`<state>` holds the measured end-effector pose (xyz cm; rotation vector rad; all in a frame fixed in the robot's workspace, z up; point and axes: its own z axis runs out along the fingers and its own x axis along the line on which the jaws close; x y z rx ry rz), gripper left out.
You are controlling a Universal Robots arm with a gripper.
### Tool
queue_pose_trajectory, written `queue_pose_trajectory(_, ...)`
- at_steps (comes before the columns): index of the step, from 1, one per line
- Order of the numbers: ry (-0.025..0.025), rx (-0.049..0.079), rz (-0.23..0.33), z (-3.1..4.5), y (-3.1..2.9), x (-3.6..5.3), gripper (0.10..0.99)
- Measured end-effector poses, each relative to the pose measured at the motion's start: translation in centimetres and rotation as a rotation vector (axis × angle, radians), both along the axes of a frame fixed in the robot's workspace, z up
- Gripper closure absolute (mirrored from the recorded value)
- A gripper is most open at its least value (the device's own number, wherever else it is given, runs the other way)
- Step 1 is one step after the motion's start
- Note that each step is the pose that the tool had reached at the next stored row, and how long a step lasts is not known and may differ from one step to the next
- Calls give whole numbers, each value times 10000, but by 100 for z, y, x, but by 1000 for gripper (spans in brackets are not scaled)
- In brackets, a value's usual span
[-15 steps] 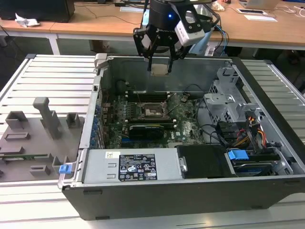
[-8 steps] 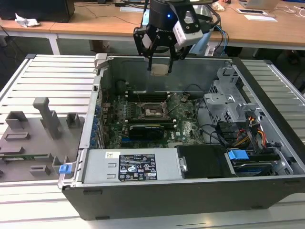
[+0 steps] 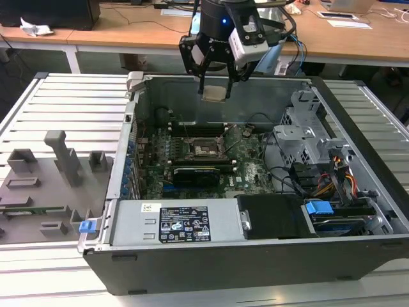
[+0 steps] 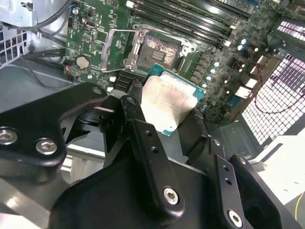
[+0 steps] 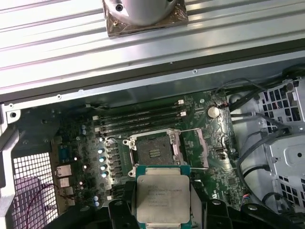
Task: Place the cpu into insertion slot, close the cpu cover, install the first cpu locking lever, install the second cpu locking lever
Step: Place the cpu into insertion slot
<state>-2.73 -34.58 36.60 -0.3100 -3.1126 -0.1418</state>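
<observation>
While the gripper [image 3: 215, 88] grips the cpu [image 3: 214, 95] up at the top middle of the exterior view, the slot [image 3: 206, 149] below is bare; every step is left.

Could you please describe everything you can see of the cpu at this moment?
The cpu is a small flat square chip with a dull silvery metal top bearing print, on a green-edged base. The gripper is shut on it, black fingers pressing opposite edges. It hangs roughly level in the air over the motherboard of the open computer case, apart from the uncovered socket, not yet seated.
</observation>
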Motion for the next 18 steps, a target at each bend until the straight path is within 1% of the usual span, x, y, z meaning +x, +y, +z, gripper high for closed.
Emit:
queue_pose_trajectory(6,0,1,-351,-1,0,0,545)
queue_pose_trajectory(18,0,-1,-1444,-6,0,0,545)
